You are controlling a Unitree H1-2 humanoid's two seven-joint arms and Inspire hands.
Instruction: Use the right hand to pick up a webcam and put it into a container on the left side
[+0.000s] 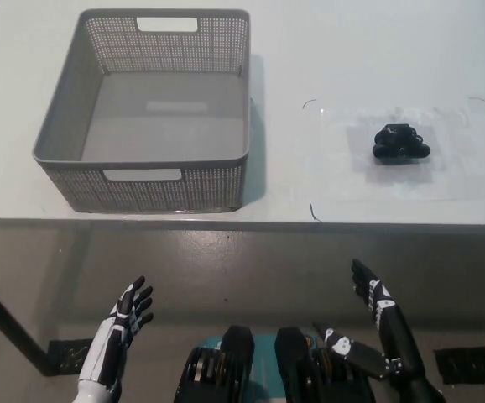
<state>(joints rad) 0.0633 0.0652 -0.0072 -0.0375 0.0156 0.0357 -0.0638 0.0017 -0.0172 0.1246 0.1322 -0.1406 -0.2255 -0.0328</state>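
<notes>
Webcam [400, 143] is seen lying on the right half of the white table [326, 50], on a clear sheet [393, 180] whose edges are faintly marked. It is a small black lump, and its longer side runs roughly across the picture, left to right; finer detail cannot be made out. The grey basket [146, 172] stands well apart from it on the left half of the table, open at the top and with nothing in it.

The right hand [377, 306] is held low, below the table's front edge, with its fingers apart and nothing gripped. The webcam lies almost straight ahead of it and slightly to its right, so a reach forward and upward over the edge is judged to be called for. The left hand [125, 323] is rested low at the picture's lower left, fingers spread and nothing held, beneath the basket's side and much farther from the webcam. The right hand is plainly the nearer. No pickup has yet been begun.
</notes>
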